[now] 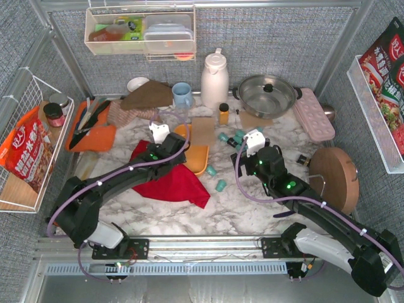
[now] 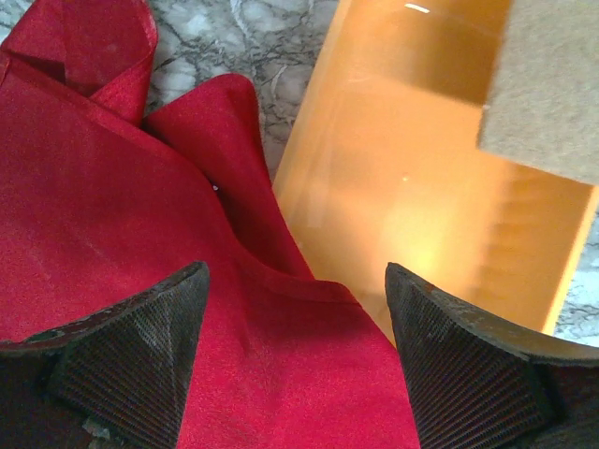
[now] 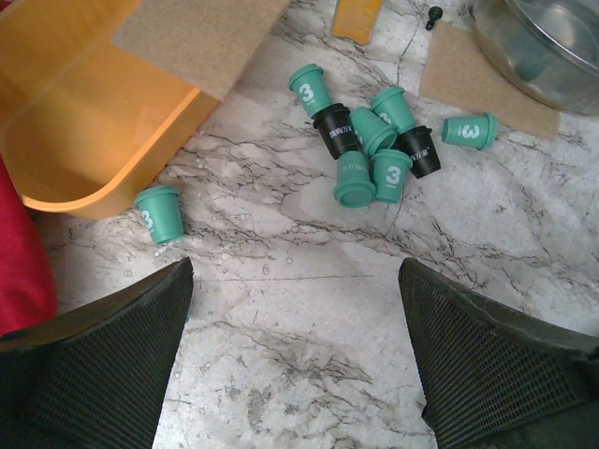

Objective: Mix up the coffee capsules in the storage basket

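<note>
Closest to my left wrist lens are the ribbed black fingers of the left gripper [image 2: 297, 276], spread wide with nothing between them, hanging over a glossy red cloth [image 2: 112, 234]. At 2 o'clock from them lies the shallow orange-yellow plastic storage basket [image 2: 421, 206], smooth and translucent, with a rough tan mat [image 2: 552, 84] across its far end. From overhead, its long axis runs about 12 to 6 o'clock, with a rounded end at 6.

The right gripper [image 3: 295, 271] is likewise parted and empty above the grey-veined marble tabletop [image 3: 309, 374]. The teal and black cup-shaped coffee capsules [image 3: 370, 140] that I can see lie on that marble, outside the basket. A tumbled cluster sits at 12 to 1 o'clock from the fingers. One lone teal capsule [image 3: 159, 213] is at 10 o'clock, just beside the basket's rounded corner, its rim toward 12. The teal ones carry a white "3". The black ones bear white lettering too small for me to read. One teal capsule at the cluster's 3 o'clock edge lies on its side, long axis 9 to 3.
</note>
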